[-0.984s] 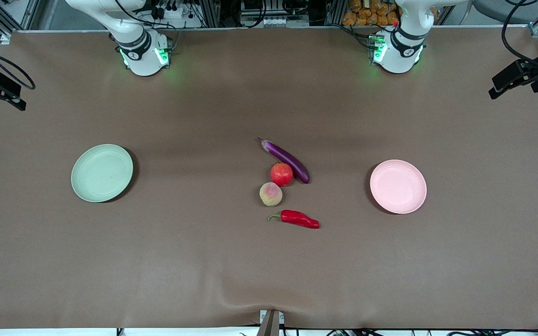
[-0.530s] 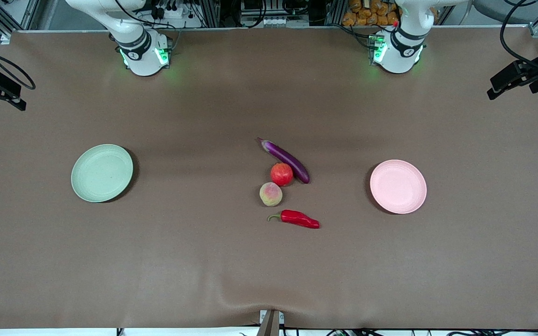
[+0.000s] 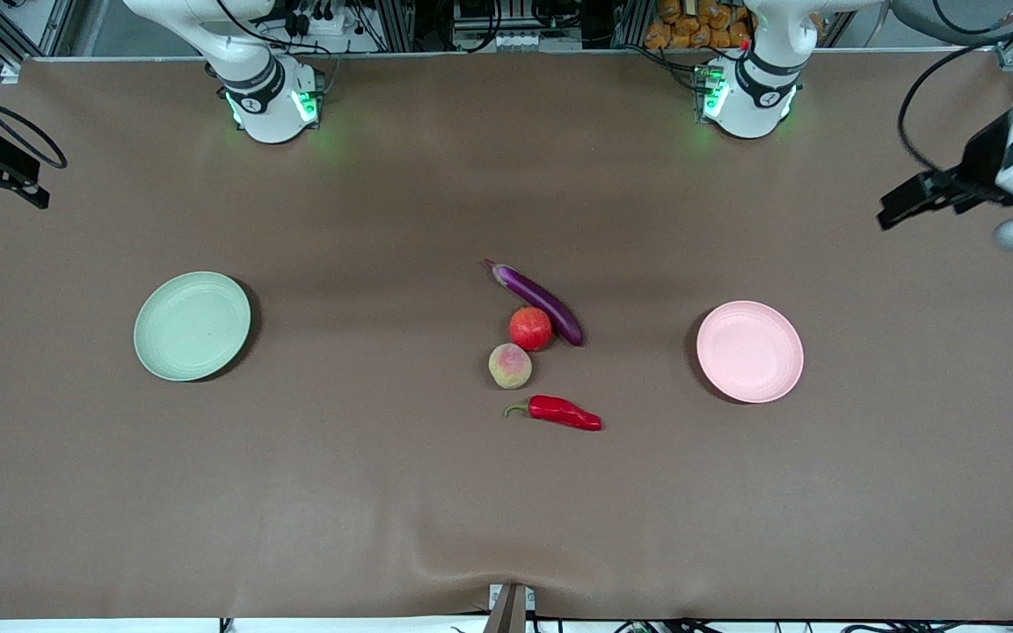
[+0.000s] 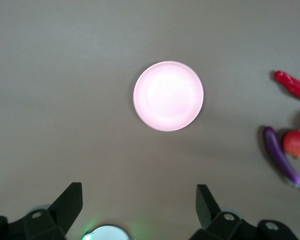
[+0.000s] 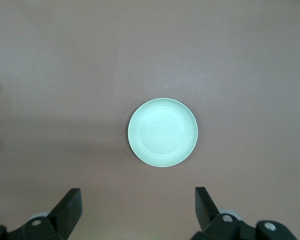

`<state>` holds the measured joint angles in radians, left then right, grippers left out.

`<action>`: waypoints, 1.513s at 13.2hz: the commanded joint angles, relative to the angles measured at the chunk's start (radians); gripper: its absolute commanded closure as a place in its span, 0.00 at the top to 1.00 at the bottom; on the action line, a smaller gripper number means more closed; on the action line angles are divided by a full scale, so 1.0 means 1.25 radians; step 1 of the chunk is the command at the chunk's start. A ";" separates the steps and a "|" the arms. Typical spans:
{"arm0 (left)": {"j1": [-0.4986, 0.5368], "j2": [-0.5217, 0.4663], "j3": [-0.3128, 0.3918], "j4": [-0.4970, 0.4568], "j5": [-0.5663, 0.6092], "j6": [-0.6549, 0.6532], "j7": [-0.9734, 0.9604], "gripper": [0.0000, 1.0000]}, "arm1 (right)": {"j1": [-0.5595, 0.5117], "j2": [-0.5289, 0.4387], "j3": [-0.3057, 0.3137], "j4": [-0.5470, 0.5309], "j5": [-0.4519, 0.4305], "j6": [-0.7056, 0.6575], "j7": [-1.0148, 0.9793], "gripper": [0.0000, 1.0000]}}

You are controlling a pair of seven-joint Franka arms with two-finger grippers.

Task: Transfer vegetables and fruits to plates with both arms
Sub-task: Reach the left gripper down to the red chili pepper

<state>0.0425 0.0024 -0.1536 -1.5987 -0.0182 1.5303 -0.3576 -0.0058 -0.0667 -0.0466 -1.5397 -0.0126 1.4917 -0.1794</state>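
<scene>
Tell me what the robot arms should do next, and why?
Probably the open left gripper, high above the pale pink round plate, should swing toward the red chili. Both plates are bare, all four foods lie mid-table, and the open right gripper waits over the pale green round plate.

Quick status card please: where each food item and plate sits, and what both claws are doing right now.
eggplant: table centre, farthest from camera
pomegranate: against eggplant
peach: just nearer than pomegranate
chili: nearest of the four
green plate: empty, right arm's end
pink plate: empty, left arm's end
left claw: open, high over table near pink plate
right claw: open, high near green plate
</scene>
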 commanded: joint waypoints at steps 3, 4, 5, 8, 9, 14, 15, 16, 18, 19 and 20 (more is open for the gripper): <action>-0.031 0.124 -0.078 0.027 0.004 0.081 -0.207 1.00 | -0.010 -0.001 0.007 0.001 0.014 -0.003 0.001 1.00; -0.055 0.152 -0.080 0.037 0.007 0.102 -0.281 1.00 | -0.010 -0.001 0.007 0.000 0.014 -0.003 0.001 1.00; -0.085 0.186 -0.078 0.044 0.010 0.128 -0.349 1.00 | -0.010 -0.001 0.007 0.000 0.014 -0.003 0.001 1.00; -0.158 0.302 -0.077 0.097 0.015 0.247 -0.548 1.00 | -0.010 -0.001 0.007 0.000 0.014 -0.003 0.001 1.00; -0.181 0.344 -0.072 0.120 0.017 0.279 -0.602 1.00 | -0.010 -0.001 0.007 0.001 0.014 -0.003 0.001 1.00; -0.296 0.551 -0.054 0.227 0.097 0.484 -0.932 1.00 | -0.010 -0.001 0.007 0.000 0.014 -0.003 0.001 1.00; -0.332 0.581 -0.031 0.239 0.104 0.512 -0.963 1.00 | -0.010 -0.001 0.007 0.000 0.014 -0.003 0.001 1.00; -0.380 0.600 0.010 0.242 0.103 0.538 -0.984 1.00 | -0.010 -0.001 0.007 0.000 0.014 -0.002 0.001 1.00; -0.461 0.640 0.086 0.243 0.100 0.581 -1.024 1.00 | -0.009 -0.001 0.007 0.000 0.014 -0.002 0.001 1.00; -0.482 0.659 0.101 0.243 0.100 0.604 -1.049 1.00 | -0.010 -0.001 0.007 0.000 0.015 -0.002 0.001 1.00; -0.487 0.675 0.102 0.243 0.100 0.625 -1.069 1.00 | -0.011 -0.001 0.007 0.000 0.020 -0.003 0.000 1.00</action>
<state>-0.5338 0.7978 -0.0576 -1.3382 0.0897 2.2801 -1.6405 -0.0058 -0.0664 -0.0464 -1.5411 -0.0095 1.4907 -0.1794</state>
